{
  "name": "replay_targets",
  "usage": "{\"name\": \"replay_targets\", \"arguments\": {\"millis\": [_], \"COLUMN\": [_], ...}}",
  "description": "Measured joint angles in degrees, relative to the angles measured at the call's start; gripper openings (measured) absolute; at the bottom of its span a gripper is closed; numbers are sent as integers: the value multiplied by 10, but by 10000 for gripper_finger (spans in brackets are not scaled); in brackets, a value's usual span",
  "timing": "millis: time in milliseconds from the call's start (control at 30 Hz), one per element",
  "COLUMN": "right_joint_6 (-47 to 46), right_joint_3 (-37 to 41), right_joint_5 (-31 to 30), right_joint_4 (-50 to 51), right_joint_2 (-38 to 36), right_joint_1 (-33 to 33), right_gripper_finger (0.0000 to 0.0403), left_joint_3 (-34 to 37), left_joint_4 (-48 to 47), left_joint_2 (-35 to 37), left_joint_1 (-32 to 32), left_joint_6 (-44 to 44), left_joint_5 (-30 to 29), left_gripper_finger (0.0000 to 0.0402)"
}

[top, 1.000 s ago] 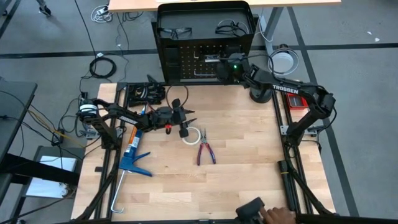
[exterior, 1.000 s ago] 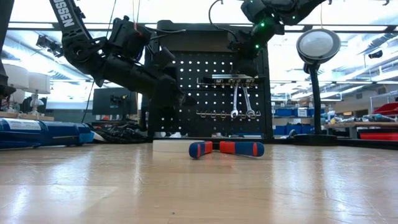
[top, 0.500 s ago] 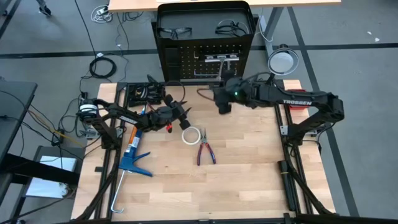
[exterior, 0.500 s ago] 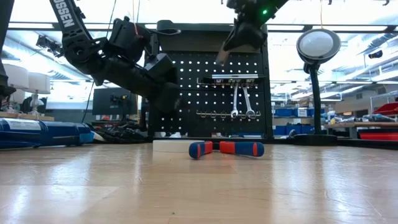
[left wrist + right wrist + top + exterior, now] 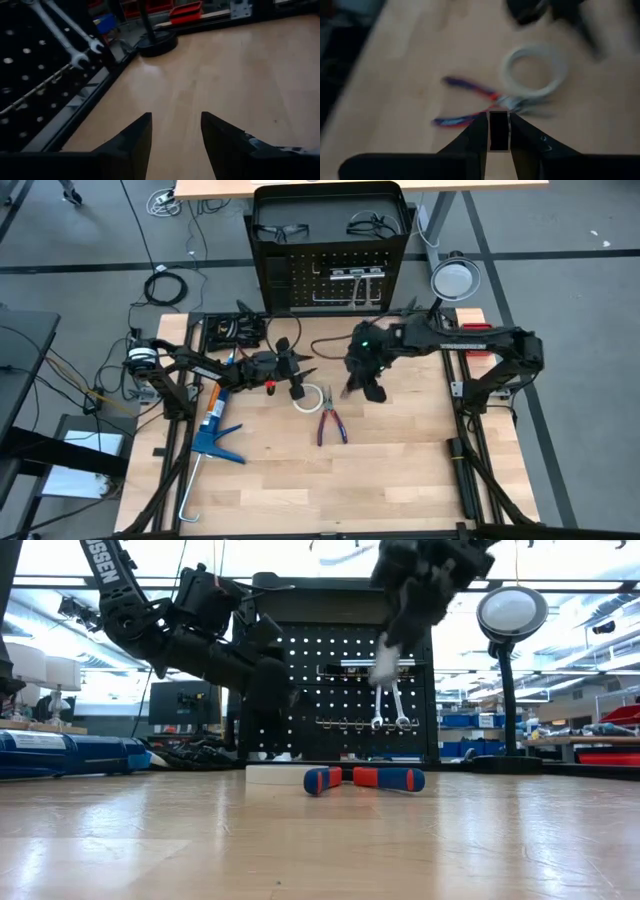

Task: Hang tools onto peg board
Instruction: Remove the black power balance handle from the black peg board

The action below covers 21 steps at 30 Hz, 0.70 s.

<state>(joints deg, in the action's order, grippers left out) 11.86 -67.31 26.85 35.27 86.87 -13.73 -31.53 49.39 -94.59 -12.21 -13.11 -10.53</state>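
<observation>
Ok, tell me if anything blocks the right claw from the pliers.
Nothing visible does. The right claw hangs above bare table just beside the pliers. The tape roll lies on the pliers' other side, clear of that path.

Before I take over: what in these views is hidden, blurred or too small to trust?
- Right gripper: motion-blurred in the low view; fingertip height unclear.
- Pliers and tape roll: smeared in the right wrist view.
- Pliers in the low view: only the handles show; tape roll edge-on.
- Safety glasses in the tray above the peg board: too small in the high view.
- Left gripper: open, empty.
</observation>
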Motion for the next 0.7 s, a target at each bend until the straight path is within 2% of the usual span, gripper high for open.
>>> {"name": "replay_targets", "arguments": {"millis": [200, 367, 500, 700], "right_joint_6": [-33, -44, -72, -91], "right_joint_3": [50, 56, 55, 56], "right_joint_5": [99, 174, 170, 139], "right_joint_4": [-24, -53, -94, -91], "right_joint_2": [80, 164, 208, 194], "right_joint_1": [1, 14, 18, 5], "right_gripper_finger": [77, 78, 89, 143], "left_joint_3": [0, 0, 0, 0], "left_joint_4": [-4, 3, 3, -2], "left_joint_2": [0, 0, 0, 0], "left_joint_1": [0, 0, 0, 0], "left_joint_6": [0, -1, -2, -2], "left_joint_5": [10, 10, 9, 7], "left_gripper_finger": [172, 172, 172, 172]}}
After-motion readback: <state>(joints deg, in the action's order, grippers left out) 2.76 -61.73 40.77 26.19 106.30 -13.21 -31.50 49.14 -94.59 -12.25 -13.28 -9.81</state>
